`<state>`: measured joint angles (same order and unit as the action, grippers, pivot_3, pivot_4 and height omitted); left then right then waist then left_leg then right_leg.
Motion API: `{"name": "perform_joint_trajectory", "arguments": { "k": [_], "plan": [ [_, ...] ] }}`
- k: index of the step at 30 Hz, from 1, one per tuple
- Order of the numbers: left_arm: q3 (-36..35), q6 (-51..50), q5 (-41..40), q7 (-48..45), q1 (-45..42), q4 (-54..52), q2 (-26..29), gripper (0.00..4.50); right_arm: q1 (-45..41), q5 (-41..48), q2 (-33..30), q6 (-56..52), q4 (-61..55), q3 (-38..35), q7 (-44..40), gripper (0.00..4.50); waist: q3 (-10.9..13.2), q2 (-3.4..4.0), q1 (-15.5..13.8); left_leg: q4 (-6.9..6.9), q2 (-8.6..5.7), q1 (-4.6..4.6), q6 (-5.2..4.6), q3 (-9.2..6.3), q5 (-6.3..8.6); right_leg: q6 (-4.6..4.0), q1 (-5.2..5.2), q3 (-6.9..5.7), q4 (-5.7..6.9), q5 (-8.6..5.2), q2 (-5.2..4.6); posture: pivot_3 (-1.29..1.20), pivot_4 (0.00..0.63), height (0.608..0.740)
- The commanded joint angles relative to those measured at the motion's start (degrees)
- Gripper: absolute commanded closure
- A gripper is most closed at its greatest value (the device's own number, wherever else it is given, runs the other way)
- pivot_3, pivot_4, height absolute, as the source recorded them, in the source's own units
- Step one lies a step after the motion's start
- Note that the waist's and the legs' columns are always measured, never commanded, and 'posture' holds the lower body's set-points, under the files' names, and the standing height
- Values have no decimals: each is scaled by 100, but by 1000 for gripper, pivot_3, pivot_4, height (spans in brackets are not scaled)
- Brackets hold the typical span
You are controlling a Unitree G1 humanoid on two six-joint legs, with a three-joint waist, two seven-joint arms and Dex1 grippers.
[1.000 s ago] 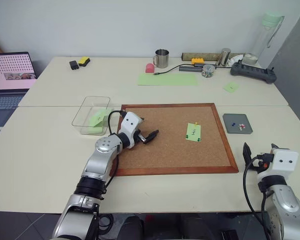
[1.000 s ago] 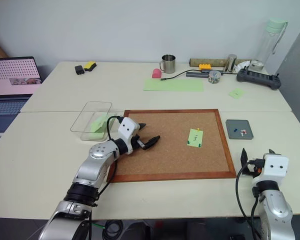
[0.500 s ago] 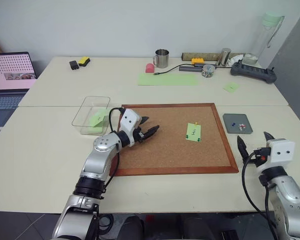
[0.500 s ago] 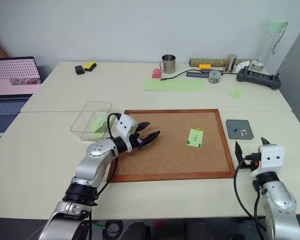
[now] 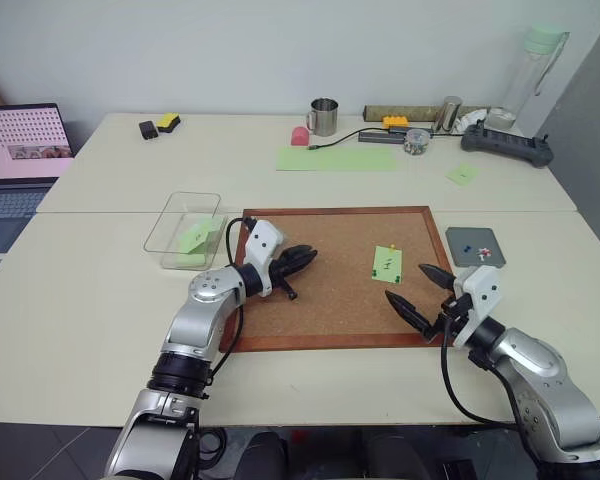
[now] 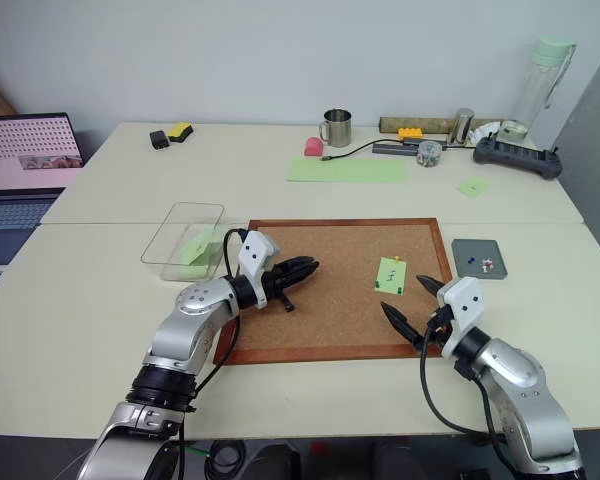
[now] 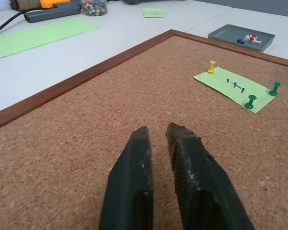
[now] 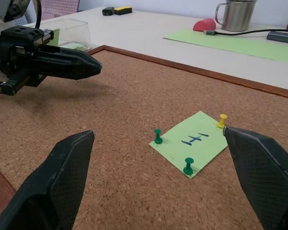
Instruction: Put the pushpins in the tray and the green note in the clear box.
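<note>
Three pushpins (image 8: 188,166) pin the green note (image 8: 192,142) to the corkboard (image 5: 330,300), ahead between my right gripper (image 8: 161,191) spread fingers | left gripper (image 7: 158,158) fingers nearly together, empty | some pins lie in the tray (image 5: 475,246); clear box (image 5: 180,228) awaits this note

green note (image 8: 192,142), grey tray (image 5: 475,246); brown corkboard (image 5: 330,290)

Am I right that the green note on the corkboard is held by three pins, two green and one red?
Not quite: the third pin is yellow, not red. The right wrist view shows the green note on the corkboard with two green pushpins and one yellow pushpin at its corners.
</note>
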<state>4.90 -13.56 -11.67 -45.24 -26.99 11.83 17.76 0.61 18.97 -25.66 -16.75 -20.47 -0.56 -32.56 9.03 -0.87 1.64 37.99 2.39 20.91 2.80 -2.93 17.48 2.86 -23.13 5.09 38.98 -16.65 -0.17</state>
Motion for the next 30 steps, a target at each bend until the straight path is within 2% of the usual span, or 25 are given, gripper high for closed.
{"name": "perform_joint_trajectory", "arguments": {
  "k": [1,14,19,24,30],
  "plan": [
    [112,-40,-19,-55,-91,-142,-32,4453,-327,-145,70,100,244,78,29,0,0,0,-1,0,0,-1,0,0,0,0,0,-1,0,0,0,0,150,740],
    [726,-459,588,28,26,304,76,4453,-627,-278,164,88,697,150,0,0,-1,1,-4,0,0,0,0,-3,0,0,1,-1,-1,0,0,0,150,740],
    [691,-468,551,71,25,226,35,4453,-721,-170,284,-38,695,68,122,0,-3,2,-8,0,0,-3,0,-2,0,0,4,0,0,0,-1,0,150,740],
    [670,-498,507,44,42,155,28,4453,-1167,-217,461,-437,1056,1,485,0,-3,2,-8,1,0,-3,0,-2,0,0,4,0,1,0,-2,0,150,740],
    [645,-522,457,51,65,-39,0,4453,-1852,-509,522,-398,1995,126,627,0,-4,4,-5,1,0,-2,1,-1,0,0,3,-1,1,0,-3,0,150,740]
  ]
}}
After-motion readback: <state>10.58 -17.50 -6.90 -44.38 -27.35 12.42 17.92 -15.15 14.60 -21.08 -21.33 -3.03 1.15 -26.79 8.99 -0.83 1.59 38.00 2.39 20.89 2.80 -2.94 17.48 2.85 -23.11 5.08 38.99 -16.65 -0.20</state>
